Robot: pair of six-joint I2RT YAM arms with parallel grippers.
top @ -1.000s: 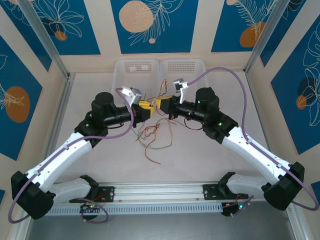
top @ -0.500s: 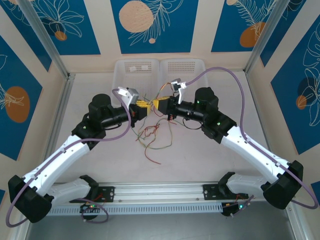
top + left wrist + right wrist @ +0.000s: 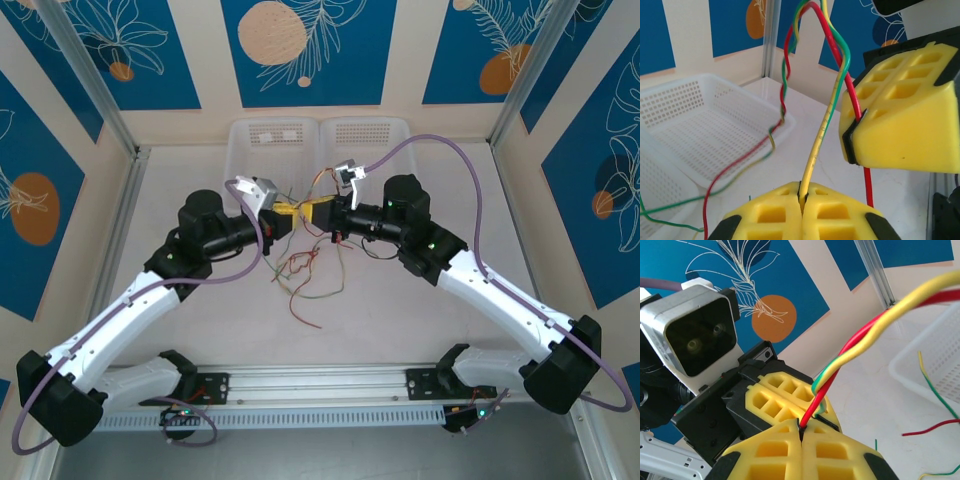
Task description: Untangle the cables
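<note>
Where the cables (image 3: 300, 205) are raised off the table (image 3: 420, 320), a twisted red, green and yellow strand spans the short gap between both grippers, above the surface toward the back middle. The rest of the bundle hangs down into a loose tangle (image 3: 305, 275) lying on the table just in front of the grippers, with one red end trailing toward the near edge.

Left gripper (image 3: 284, 212) is clamped on the yellow wire (image 3: 815, 150). In the left wrist view the wire enters the seam between the yellow pads (image 3: 840, 220); the pads touch and the wire rises steeply from the tips. Right gripper (image 3: 318, 210) is pinched closed on the red wire (image 3: 812, 410). In the right wrist view it is caught at the seam, with no gap between that gripper's pads (image 3: 840, 455).

The two sets of fingertips sit just beside each other, angled toward one another but not touching. The green wire (image 3: 842, 70) wraps around the red and yellow just above the tips; I cannot tell if either jaw catches it. Higher up the three braid together, arch over and drop toward the basket side.

Two white baskets (image 3: 275, 140) stand side by side at the back of the table, behind the grippers. A few wire loops stick up near their front rims.
</note>
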